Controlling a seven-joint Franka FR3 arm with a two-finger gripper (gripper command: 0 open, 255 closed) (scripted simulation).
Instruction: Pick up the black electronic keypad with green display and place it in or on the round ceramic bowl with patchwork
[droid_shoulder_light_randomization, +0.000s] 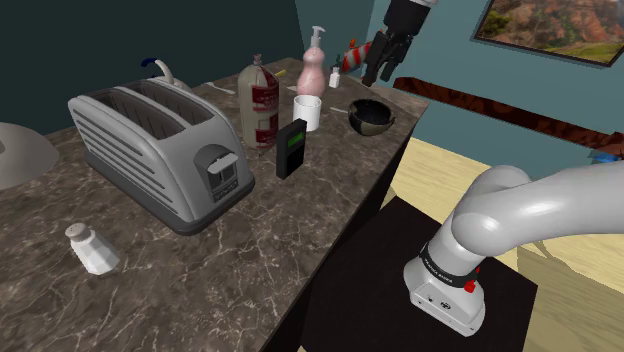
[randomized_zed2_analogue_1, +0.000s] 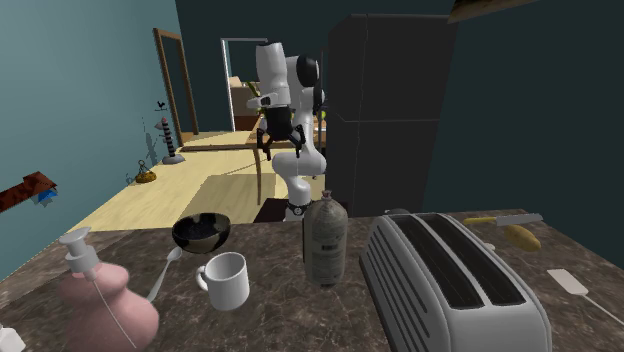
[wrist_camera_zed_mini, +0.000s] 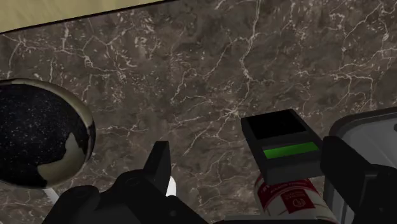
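The black keypad (droid_shoulder_light_randomization: 291, 148) with a green display stands upright on the dark marble counter (droid_shoulder_light_randomization: 260, 250), between the toaster and the dark round bowl (droid_shoulder_light_randomization: 371, 116). My gripper (droid_shoulder_light_randomization: 381, 62) hangs open high above the counter, over the bowl's side of it, holding nothing. In the wrist view the keypad (wrist_camera_zed_mini: 283, 145) lies far below, between my spread fingertips and nearer the right one, and the bowl (wrist_camera_zed_mini: 38, 143) sits well off to the other side. From the second exterior view the gripper (randomized_zed2_analogue_1: 277, 143) shows far behind the bowl (randomized_zed2_analogue_1: 201, 232).
A grey toaster (droid_shoulder_light_randomization: 160, 140), a red-labelled bottle (droid_shoulder_light_randomization: 260, 100), a white mug (droid_shoulder_light_randomization: 307, 112) and a pink soap dispenser (droid_shoulder_light_randomization: 314, 70) crowd around the keypad. A salt shaker (droid_shoulder_light_randomization: 92, 248) stands near the front. The counter's edge (droid_shoulder_light_randomization: 385, 190) drops off beside the bowl.
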